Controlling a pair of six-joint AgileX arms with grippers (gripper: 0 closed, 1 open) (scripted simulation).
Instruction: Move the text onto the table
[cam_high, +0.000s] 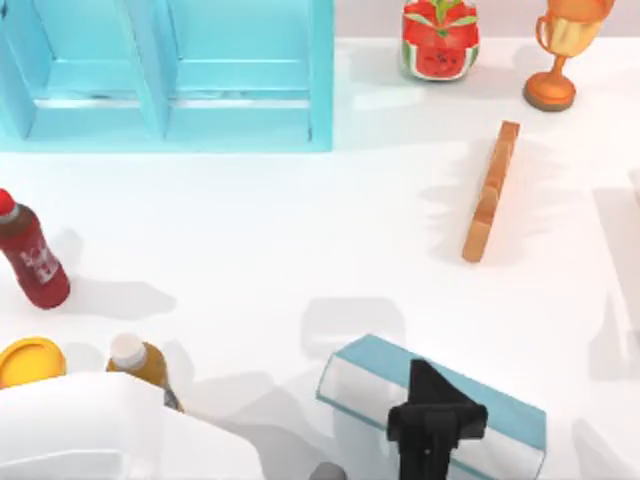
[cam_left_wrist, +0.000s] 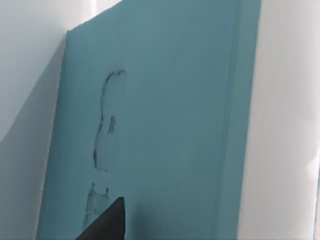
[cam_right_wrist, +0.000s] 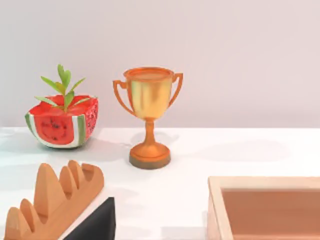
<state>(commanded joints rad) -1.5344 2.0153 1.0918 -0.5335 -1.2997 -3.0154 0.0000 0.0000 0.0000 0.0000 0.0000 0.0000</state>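
Observation:
The text (cam_high: 500, 415), a thick light-blue book with white page edges, hangs tilted just above the table (cam_high: 260, 230) near the front edge, right of centre. Its shadow falls on the white surface beside it. My left gripper (cam_high: 432, 405) is shut on the book's near long side, one dark finger lying across the top cover. In the left wrist view the blue cover (cam_left_wrist: 165, 125) is very close, with a black fingertip (cam_left_wrist: 106, 222) against it. My right gripper (cam_right_wrist: 97, 225) is parked off to the right, facing the table's back right corner.
A light-blue shelf unit (cam_high: 165, 75) stands at the back left. A red bottle (cam_high: 32, 255), a brown bottle (cam_high: 140, 362) and a yellow lid (cam_high: 30, 360) are at the left. A wooden slab (cam_high: 490, 190), watermelon pot (cam_high: 440, 40), trophy (cam_high: 560, 50) and wooden tray (cam_right_wrist: 270, 207) are at the right.

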